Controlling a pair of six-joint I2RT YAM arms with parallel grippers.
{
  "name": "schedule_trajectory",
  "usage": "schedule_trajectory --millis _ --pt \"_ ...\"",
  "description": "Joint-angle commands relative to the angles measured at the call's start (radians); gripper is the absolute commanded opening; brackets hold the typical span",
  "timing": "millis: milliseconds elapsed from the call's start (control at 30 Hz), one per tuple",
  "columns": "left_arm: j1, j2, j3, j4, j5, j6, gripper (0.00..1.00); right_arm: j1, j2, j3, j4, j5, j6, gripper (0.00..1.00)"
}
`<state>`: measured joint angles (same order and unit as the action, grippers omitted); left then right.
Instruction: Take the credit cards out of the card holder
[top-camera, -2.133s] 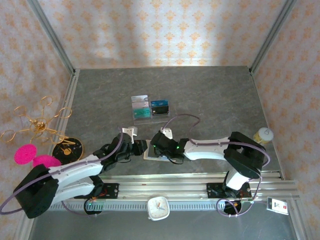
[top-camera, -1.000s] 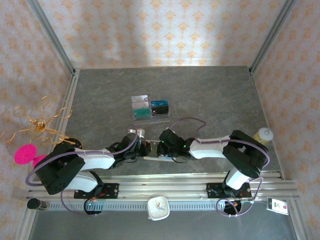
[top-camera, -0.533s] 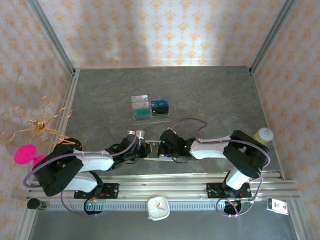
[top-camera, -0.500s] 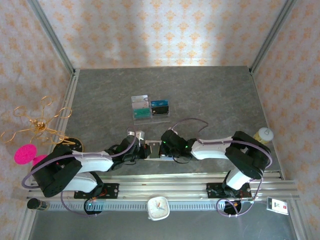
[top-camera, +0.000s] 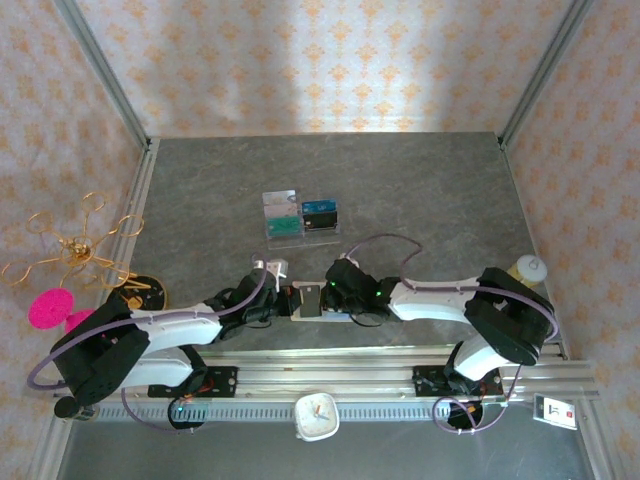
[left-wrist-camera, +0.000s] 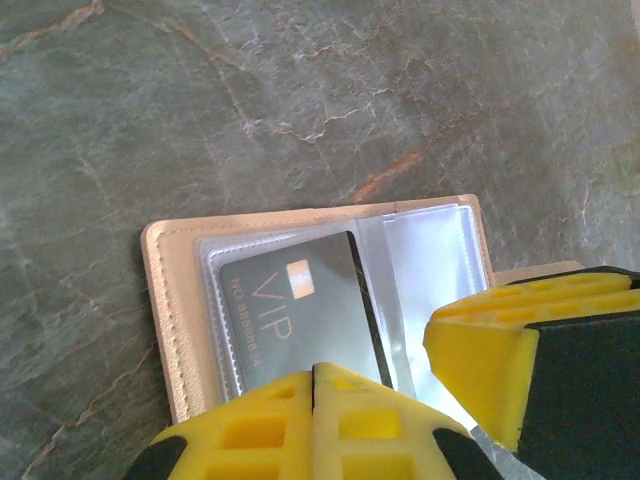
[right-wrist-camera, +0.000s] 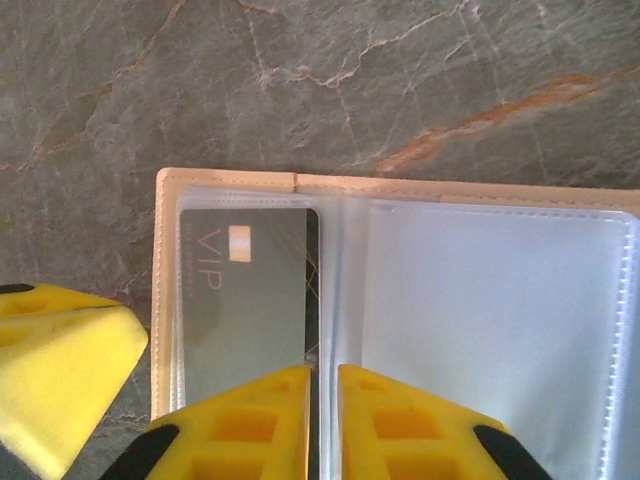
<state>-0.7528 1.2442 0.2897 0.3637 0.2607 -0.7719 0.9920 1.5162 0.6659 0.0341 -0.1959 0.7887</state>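
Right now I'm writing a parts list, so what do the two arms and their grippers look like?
Both arms match: the left arm and right arm have white links between bulky black joints, with a thin purple-grey cable looping alongside each. The left gripper and right gripper carry bright yellow fingers moulded with square recesses, set on black bodies.
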Motion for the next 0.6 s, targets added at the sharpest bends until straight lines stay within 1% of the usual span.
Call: schedule_trajectory --millis 0,167,233,367,467,567 --pt "-0.005 0.038 0.007 -0.026 -0.019 0.031 0.01 0.001 0.002 0.014 -0.013 -0.036 -0.017 0.15" --pt "-0.002 0.109 -0.001 0.038 0.007 0.026 0.01 0.002 0.044 0.011 0.016 -0.084 -0.027 0.17" --pt "-0.003 0.126 0.001 0.042 0.009 0.024 0.0 0.002 0.056 0.012 0.025 -0.094 -0.031 0.19" --pt "-0.003 0.136 -0.003 0.032 0.014 0.029 0.0 0.002 0.076 0.019 0.02 -0.092 -0.029 0.18" --pt "-0.004 0.127 -0.018 0.044 0.026 0.02 0.0 0.002 0.085 0.017 0.025 -0.093 -0.028 0.12" --pt "-0.009 0.124 -0.027 0.052 0.038 0.009 0.0 0.001 0.088 0.018 0.01 -0.072 -0.017 0.01"
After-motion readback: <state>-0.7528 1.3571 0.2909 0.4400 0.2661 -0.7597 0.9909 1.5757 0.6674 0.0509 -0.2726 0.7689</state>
